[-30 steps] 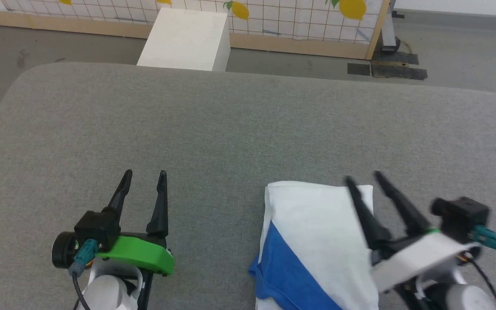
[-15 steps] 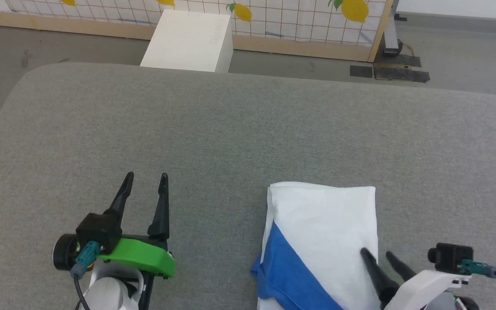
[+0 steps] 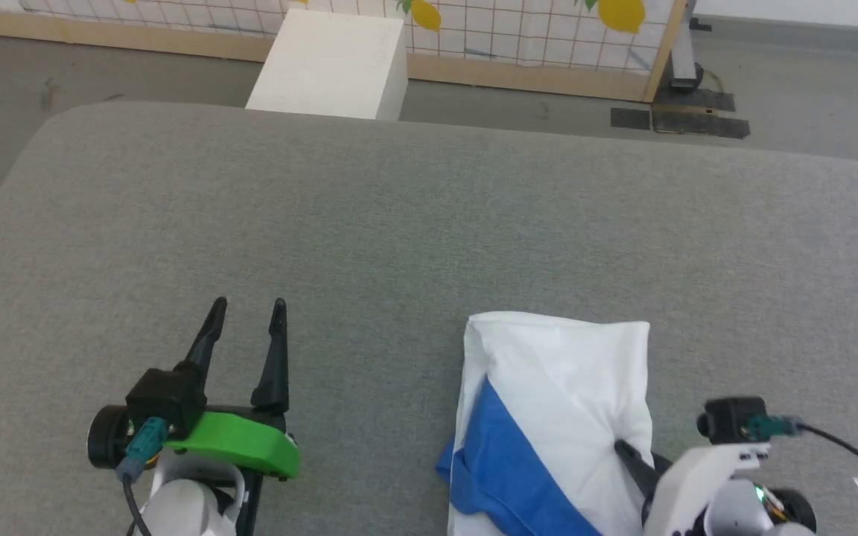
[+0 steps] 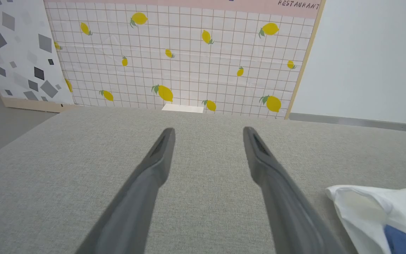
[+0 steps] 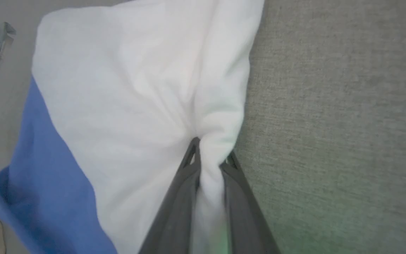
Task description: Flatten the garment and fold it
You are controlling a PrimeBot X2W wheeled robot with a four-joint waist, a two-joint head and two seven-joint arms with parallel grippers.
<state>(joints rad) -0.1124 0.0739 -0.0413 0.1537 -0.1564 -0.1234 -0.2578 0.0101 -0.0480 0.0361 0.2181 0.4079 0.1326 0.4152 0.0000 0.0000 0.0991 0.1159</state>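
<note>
Here the white soft-cloth garment with a bright-blue sleeve wedge [image 3: 563, 372] lies folded into a narrow oblong packet on the grey fabric-covered counter [image 3: 399, 223]. It sits in the near right part of the head view. Its far short edge runs roughly parallel to the counter's far edge, and its near end runs off the bottom of that view. The blue cloth shows as a slanted wedge along the packet's near left side, with white cloth above and to the right of it.

The right gripper [image 3: 626, 449], with dark fingers on a white mount under a small black camera, meets the packet at its near right edge. The right wrist view shows the same gripper [image 5: 211, 148] with its jaws pinched together on a bunched ridge of the garment [image 5: 136, 88]. White creases fan out from the fingertips there, and bare counter lies just beside the cloth on the right.

The left gripper [image 3: 249, 304], two long dark fingers on a bright-green bracket, is over bare counter well to the left of the garment. Its jaws are spread apart with nothing between them, and they point toward the far edge. It does not touch the counter. In the left wrist view this gripper [image 4: 208, 131] has a white corner of the garment [image 4: 372, 208] at its lower right.

Beyond the counter, a plain white rectangular block [image 3: 332, 63] stands on the grey floor [image 3: 809, 89]. Behind it is a wood-framed white grid panel printed with yellow lemons [image 3: 533, 30].
</note>
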